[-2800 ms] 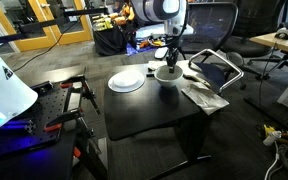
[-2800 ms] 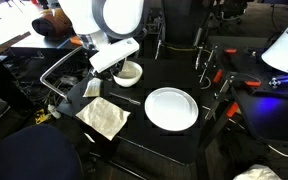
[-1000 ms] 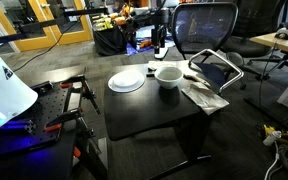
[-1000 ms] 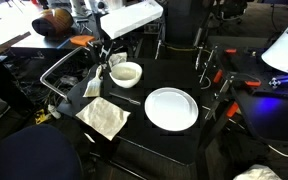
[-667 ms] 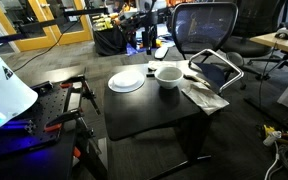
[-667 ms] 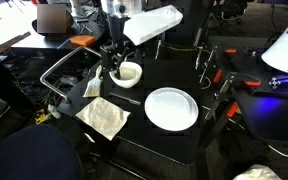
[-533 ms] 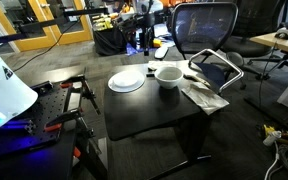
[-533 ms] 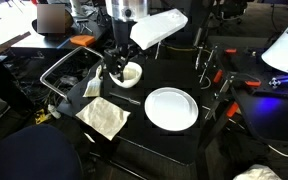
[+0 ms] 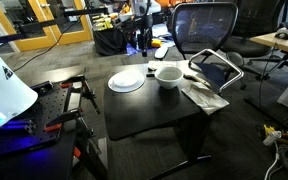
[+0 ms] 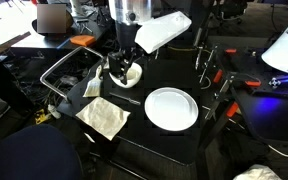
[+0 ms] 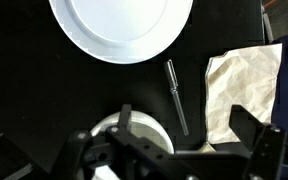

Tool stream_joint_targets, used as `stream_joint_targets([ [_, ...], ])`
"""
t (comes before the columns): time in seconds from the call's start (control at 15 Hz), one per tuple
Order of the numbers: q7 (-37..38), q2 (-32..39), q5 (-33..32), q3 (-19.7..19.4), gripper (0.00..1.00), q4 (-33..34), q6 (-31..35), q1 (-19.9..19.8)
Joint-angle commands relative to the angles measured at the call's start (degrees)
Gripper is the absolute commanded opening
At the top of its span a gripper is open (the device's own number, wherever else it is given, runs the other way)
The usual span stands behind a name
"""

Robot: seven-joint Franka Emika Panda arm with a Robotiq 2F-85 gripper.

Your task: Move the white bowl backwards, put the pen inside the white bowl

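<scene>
Office room, swivel chair (image 9: 206, 25) behind a black desk (image 9: 149, 112). On the desk: flat white plate (image 9: 126, 81), white bowl (image 9: 168, 75) just beside it, crumpled paper napkin (image 9: 204, 95) toward the edge. White robot arm (image 10: 160, 30) reaches over from the back.

Claw (image 10: 121, 68) hangs high above the desk and in an exterior view covers part of the white bowl's rim. It does not touch the bowl.

Wrist view: claw (image 11: 184, 125) open, the two fingers (image 11: 124, 118) set wide apart. Bowl (image 11: 144, 128) shows at the lower edge, half hidden behind the claw body. Pen (image 11: 176, 95), silver and slim, lies flat on the bare desk between the bowl and the napkin (image 11: 239, 95), below the plate (image 11: 121, 25), apart from all three. Its near end shows between the fingers.
</scene>
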Motion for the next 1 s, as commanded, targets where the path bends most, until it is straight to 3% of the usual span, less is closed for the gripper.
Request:
stream_joint_targets([
  [0.0,1.18,2.13,-0.60,-1.12,1.00,1.64,0.38,1.49],
  [0.93,0.29,15.13,0.07,-4.60,1.00,8.33,6.57,6.54],
])
